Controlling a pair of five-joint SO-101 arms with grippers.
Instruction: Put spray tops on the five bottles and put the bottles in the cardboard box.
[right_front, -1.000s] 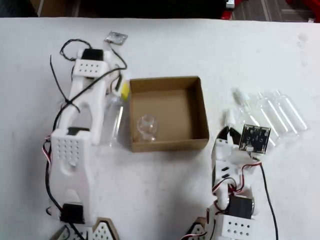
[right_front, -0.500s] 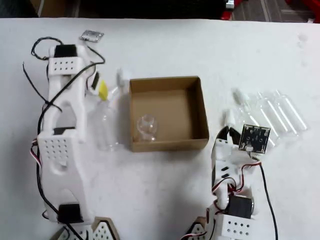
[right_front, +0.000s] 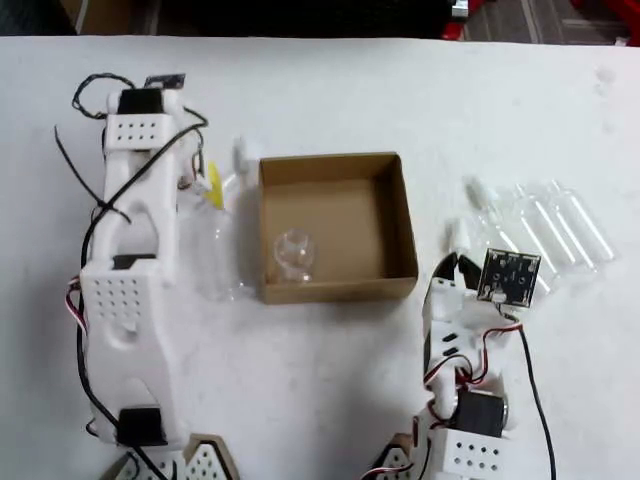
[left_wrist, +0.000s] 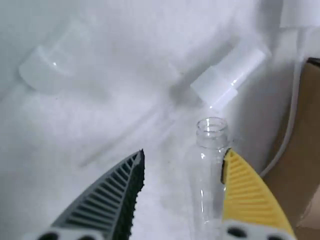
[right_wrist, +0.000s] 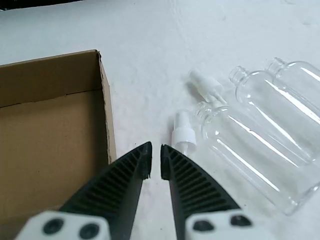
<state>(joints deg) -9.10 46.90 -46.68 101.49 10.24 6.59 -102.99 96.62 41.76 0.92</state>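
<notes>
The box (right_front: 340, 290) sits mid-worktop (right_front: 330, 390) with one bottle (right_front: 294, 255) inside. Left of it a second bottle (right_front: 215, 255) lies alongside, a spray top (right_front: 243, 152) just behind. Right of the box lie three bottles (right_front: 545, 228) side by side, with two spray tops (right_front: 458, 232) between.

table (right_front: 330, 90): white | on it: cardboard box (right_front: 335, 290) | bottles (right_wrist: 245, 150) | spray tops (right_wrist: 181, 131)

A white table (right_front: 330, 90) is stretching under everything, while a red object (right_front: 606, 14) is sitting on the dark floor (right_front: 300, 15) beyond its far edge.
</notes>
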